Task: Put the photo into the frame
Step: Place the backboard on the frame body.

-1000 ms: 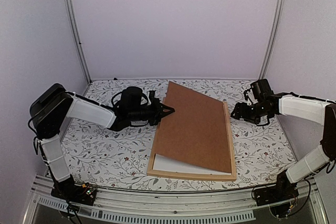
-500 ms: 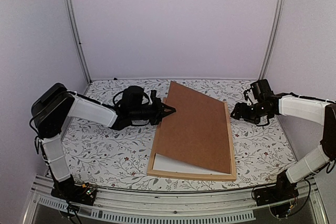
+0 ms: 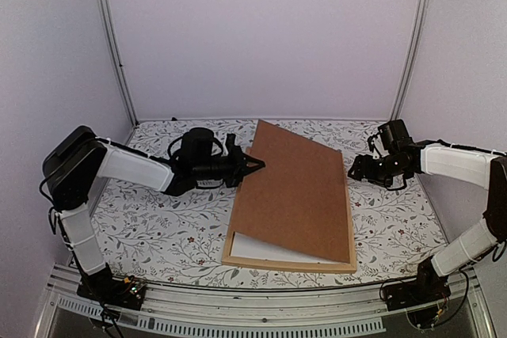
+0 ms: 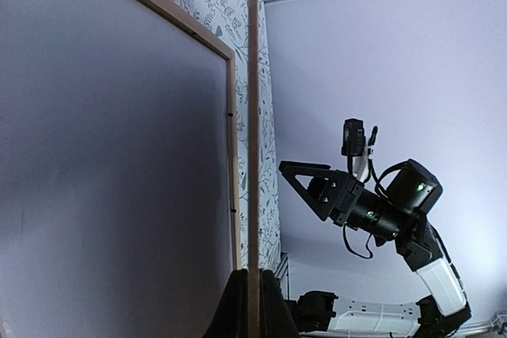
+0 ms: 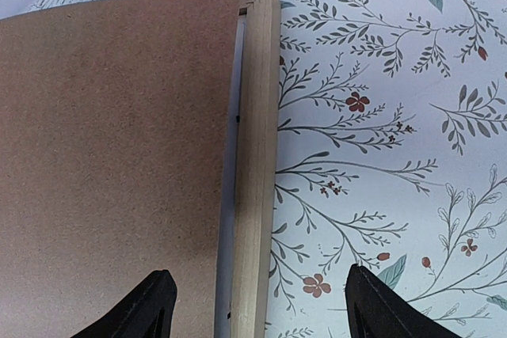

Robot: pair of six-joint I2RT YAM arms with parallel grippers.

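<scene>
The left arm [image 3: 135, 168] reaches rightwards, low and level, its left gripper [image 3: 255, 165] pinched tight on the edge of the backing board [image 3: 293, 195]. The right arm [image 3: 455, 162] reaches leftwards, wrist tipped down, its right gripper [image 3: 356, 170] spread wide and holding nothing.

Light-wood frame [image 3: 285, 264] lies flat, the photo [image 3: 261, 247] inside it, white back up

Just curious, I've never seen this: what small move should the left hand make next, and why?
Probably keep lifting the plain brown backing board: the left hand pinches its raised left edge, while its right edge rests in the light wooden frame over a white sheet.
</scene>
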